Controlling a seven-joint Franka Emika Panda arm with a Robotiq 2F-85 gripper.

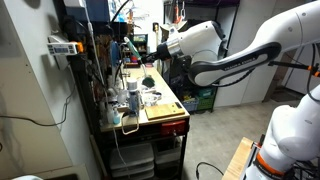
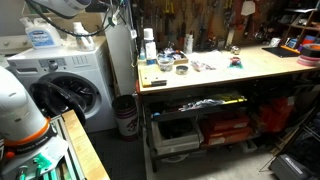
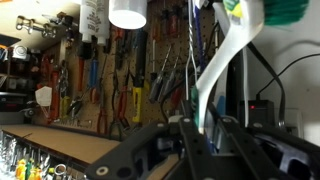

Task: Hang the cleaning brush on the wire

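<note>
Over the counter [image 2: 260, 60], the gripper [image 1: 152, 52] is clenched on the cleaning brush [image 1: 148, 82], which could be dropped if hung badly.

Counted one arm [image 1: 240, 60] with one gripper [image 3: 205, 138]. There was one workbench [image 2: 260, 65], with one pale wooden board [image 1: 163, 108] and several white bottles [image 2: 149, 45] on it. One washing machine [image 2: 75, 85] had one blue-labelled jug [image 2: 42, 37] on top. One bin [image 2: 127, 115] sat beside the bench. Wall tools [image 3: 130, 90] numbered well over ten, too blurred for an exact count.
</note>
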